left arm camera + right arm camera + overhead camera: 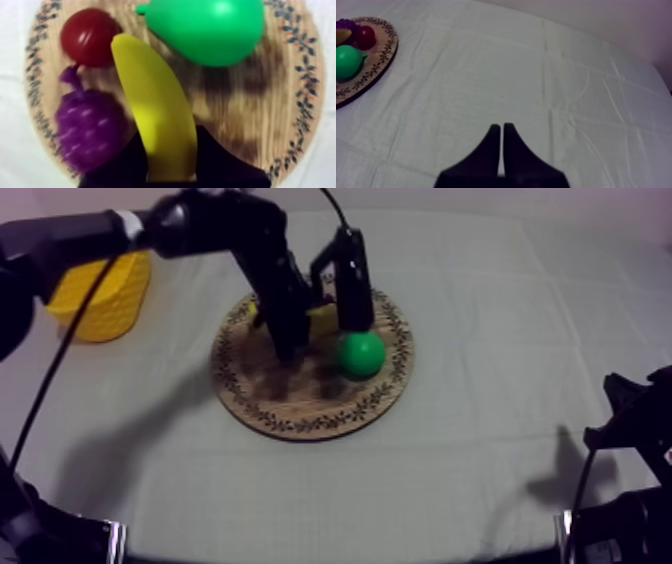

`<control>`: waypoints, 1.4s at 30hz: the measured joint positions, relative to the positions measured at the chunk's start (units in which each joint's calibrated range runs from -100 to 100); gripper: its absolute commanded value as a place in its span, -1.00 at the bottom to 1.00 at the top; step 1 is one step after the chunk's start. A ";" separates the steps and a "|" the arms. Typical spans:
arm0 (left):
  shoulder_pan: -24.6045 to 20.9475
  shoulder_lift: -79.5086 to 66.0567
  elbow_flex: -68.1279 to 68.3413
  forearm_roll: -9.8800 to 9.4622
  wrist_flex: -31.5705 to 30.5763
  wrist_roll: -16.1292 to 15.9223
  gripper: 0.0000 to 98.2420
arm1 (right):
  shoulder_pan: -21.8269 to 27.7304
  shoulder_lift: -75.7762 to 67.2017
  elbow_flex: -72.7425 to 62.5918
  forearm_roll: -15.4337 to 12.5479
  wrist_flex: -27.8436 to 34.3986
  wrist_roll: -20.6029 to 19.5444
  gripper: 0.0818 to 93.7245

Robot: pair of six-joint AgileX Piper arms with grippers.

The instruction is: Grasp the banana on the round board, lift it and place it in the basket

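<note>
One banana (155, 95) is just above the wooden board (245, 115), gripped by the left hand (169, 142).

Your top camera looks down at a slant on the whole table (480, 338). Your left wrist camera hangs close over the banana (157, 115) and board (240, 100), probably straight down. The right one looks across the cloth (486, 75) from afar; all share the board.
</note>
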 measured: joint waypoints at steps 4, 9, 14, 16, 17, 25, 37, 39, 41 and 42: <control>-1.13 -6.49 -1.67 -0.07 3.66 0.08 -0.58 | 0.00 0.00 0.00 0.00 0.00 0.00 -0.99; -2.50 -14.33 -4.37 -0.45 7.67 0.27 -0.58 | 0.00 0.00 0.00 0.00 0.00 0.00 -0.99; -3.71 -20.43 -6.63 -0.48 12.03 0.54 -0.58 | 0.00 0.00 0.00 0.00 0.00 0.00 -0.99; -4.13 -22.15 -6.03 -0.56 12.65 0.66 -0.58 | 0.00 0.00 0.00 0.00 0.00 0.00 -0.99; -4.49 -22.96 -5.44 -0.70 12.65 0.73 -0.58 | 0.00 0.00 0.00 0.00 0.00 0.00 -0.99; -10.64 -26.57 -3.66 -1.36 12.88 1.37 -0.58 | 0.00 0.00 0.00 0.00 0.00 0.00 -0.99; -27.01 -22.31 -9.68 -1.36 12.68 1.27 -0.56 | 0.00 0.00 0.00 0.00 0.00 0.00 -0.99; -29.12 -21.32 -10.84 -1.36 12.69 1.20 -0.56 | 0.00 0.00 0.00 0.00 0.00 0.00 -0.99; -31.18 -20.45 -12.09 -1.36 12.59 1.11 -0.56 | 0.00 0.00 0.00 0.00 0.00 0.00 -0.99; -31.89 -20.17 -12.46 -1.36 12.55 0.98 -0.56 | 0.00 0.00 0.00 0.00 0.00 0.00 -0.99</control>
